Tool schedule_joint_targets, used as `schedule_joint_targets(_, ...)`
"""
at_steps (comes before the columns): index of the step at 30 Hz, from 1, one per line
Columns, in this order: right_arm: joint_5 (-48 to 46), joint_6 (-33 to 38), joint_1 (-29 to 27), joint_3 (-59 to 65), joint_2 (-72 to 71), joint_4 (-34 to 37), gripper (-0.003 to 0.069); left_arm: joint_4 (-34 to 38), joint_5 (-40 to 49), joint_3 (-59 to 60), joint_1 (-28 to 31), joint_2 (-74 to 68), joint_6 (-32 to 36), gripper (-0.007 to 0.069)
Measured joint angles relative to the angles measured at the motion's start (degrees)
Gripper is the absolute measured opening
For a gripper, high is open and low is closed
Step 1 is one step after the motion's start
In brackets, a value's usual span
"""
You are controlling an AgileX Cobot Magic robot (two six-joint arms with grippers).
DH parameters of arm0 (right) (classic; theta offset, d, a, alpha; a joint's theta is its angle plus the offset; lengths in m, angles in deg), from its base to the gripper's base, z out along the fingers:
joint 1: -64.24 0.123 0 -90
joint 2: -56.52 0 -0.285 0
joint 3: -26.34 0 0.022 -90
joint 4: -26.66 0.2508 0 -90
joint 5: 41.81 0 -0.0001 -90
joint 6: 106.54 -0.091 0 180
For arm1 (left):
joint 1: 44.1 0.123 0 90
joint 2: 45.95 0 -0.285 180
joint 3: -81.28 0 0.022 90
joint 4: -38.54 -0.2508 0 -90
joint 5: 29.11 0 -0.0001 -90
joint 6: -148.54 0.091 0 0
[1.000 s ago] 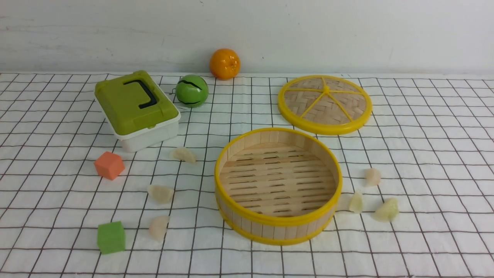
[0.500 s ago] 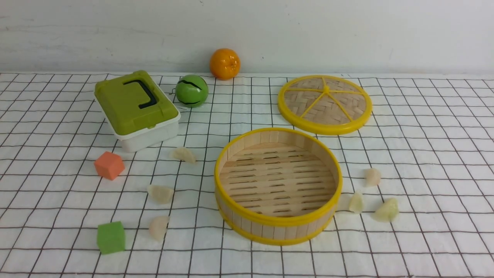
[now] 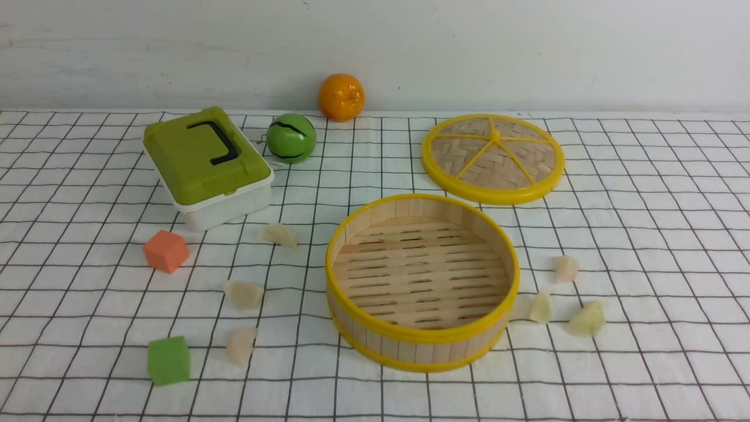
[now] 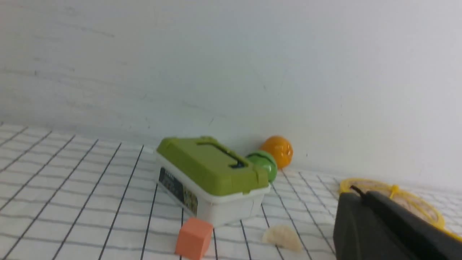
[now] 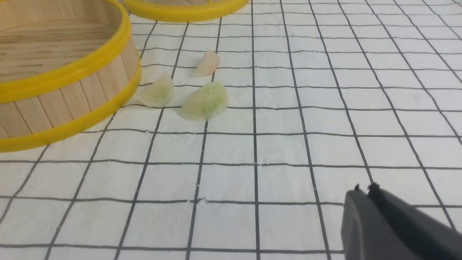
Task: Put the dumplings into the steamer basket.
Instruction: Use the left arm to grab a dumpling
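Hands first: right hand [image 5: 364, 187] hangs above the tabletop [image 5: 288, 151], jaws together, gripping nothing. Left hand [image 4: 359, 193] is likewise closed up and empty. Ahead of the right hand, off toward the basket [image 3: 422, 339], three dumplings [image 5: 205, 101] lie in a loose cluster just right of its wall. The greenish one is nearest, its long axis slanting across the grid lines. Three more sit left of the basket, so each arm has its own trio, and the right looks the better placed for a first pick. Basket's bare, nothing in it yet. Against a second back, front view shows no change: every piece sits exactly where it was.
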Motion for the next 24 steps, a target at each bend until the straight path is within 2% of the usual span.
schedule_joint_targets(7,0.0,0.0,0.0,0.0,0.0,-0.4,0.0029,0.3,-2.9,0.0,0.0,0.0,-5.9,-0.0013)
schedule_joint_targets(11,5.2,0.0,0.0,0.5,0.0,-2.1,0.0034,1.4,-7.7,0.0,0.0,0.0,-17.4,-0.0013)
schedule_joint_targets(14,19.6,0.0,0.0,0.6,0.0,-2.2,0.0039,0.9,-13.5,-2.2,0.0,0.0,-26.1,-0.0013)
schedule_joint_targets(15,24.2,0.0,0.0,0.6,0.0,-2.2,0.0041,0.2,-14.2,-3.1,0.0,0.0,-27.0,-0.0013)
schedule_joint_targets(20,50.9,-1.7,0.0,0.6,0.0,-2.4,0.0045,-9.8,-13.2,-13.7,0.0,-1.9,-27.8,-0.0013)
schedule_joint_targets(21,52.8,-1.9,0.0,0.6,0.0,-2.4,0.0046,-9.8,-13.0,-13.7,0.0,-2.1,-27.8,-0.0013)
schedule_joint_targets(22,58.5,-4.2,0.0,0.5,0.0,-2.4,0.0048,-13.4,-11.2,-17.5,0.0,-4.4,-28.1,-0.0013)
schedule_joint_targets(24,61.7,-6.8,0.0,0.5,0.0,-2.4,0.0049,-15.1,-10.2,-19.6,0.0,-6.3,-28.2,-0.0013)
